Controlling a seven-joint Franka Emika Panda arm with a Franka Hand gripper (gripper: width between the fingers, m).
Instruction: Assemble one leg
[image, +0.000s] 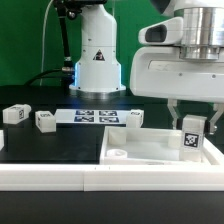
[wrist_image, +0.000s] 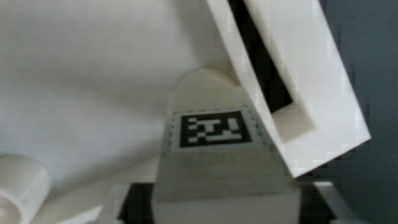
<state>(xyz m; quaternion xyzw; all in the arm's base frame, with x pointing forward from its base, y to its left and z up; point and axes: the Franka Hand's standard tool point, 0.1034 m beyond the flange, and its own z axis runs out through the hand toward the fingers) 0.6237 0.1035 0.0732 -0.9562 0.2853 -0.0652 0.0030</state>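
My gripper (image: 190, 118) is shut on a leg (image: 190, 134), a small white post with a black-and-white tag on its face. It holds the leg upright over the right part of the large white tray-like piece (image: 140, 150), near that piece's right rim. In the wrist view the leg (wrist_image: 217, 140) runs out from between my fingers (wrist_image: 143, 203), its far end close to the tray piece's raised rim (wrist_image: 294, 90). Whether the leg's lower end touches the tray I cannot tell.
Three more small white legs (image: 14, 114) (image: 44, 120) (image: 133, 119) lie on the black table behind the tray. The marker board (image: 92, 116) lies flat between them. The robot's white base (image: 96, 60) stands at the back. A white ledge (image: 110, 176) runs along the front.
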